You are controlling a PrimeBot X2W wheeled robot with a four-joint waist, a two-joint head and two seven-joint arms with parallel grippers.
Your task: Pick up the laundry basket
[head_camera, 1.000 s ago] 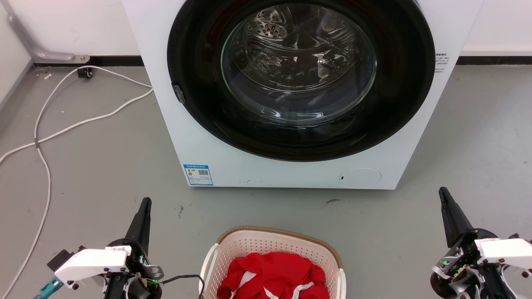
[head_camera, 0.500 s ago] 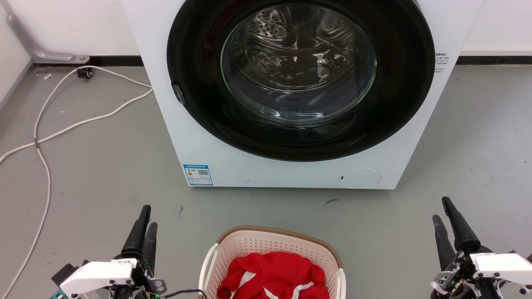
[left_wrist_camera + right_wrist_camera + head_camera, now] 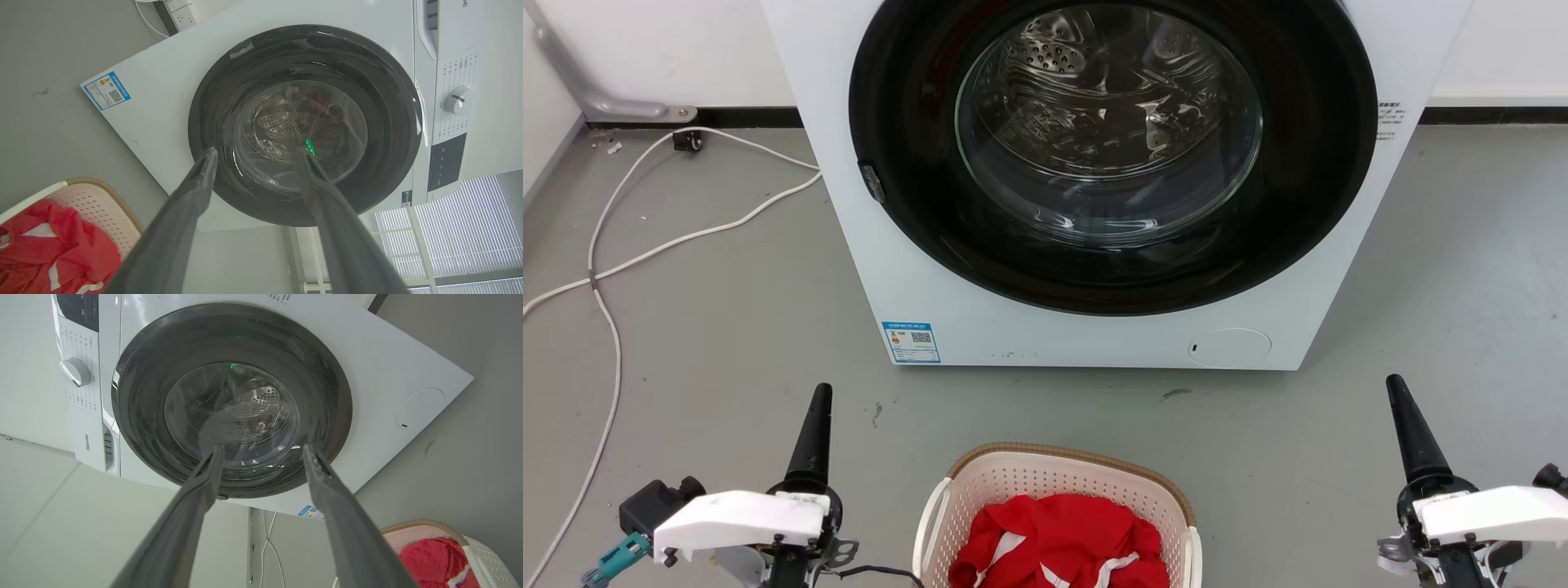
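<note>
Head view: we hold left hand (image 3: 822,394) and right hand (image 3: 1393,384), both spread apart, flanking the basket (image 3: 1045,478) at bottom centre, to grip its sides.

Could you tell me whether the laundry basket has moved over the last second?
No. The laundry basket sits at the same gap below the washer's front edge as before.

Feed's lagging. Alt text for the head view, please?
The laundry basket, holding a red garment, sits on the grey floor at bottom centre, untouched, flanked by the left gripper and right gripper, both clear of it and pointing toward the white washer. A white cable trails across the floor at left.
</note>
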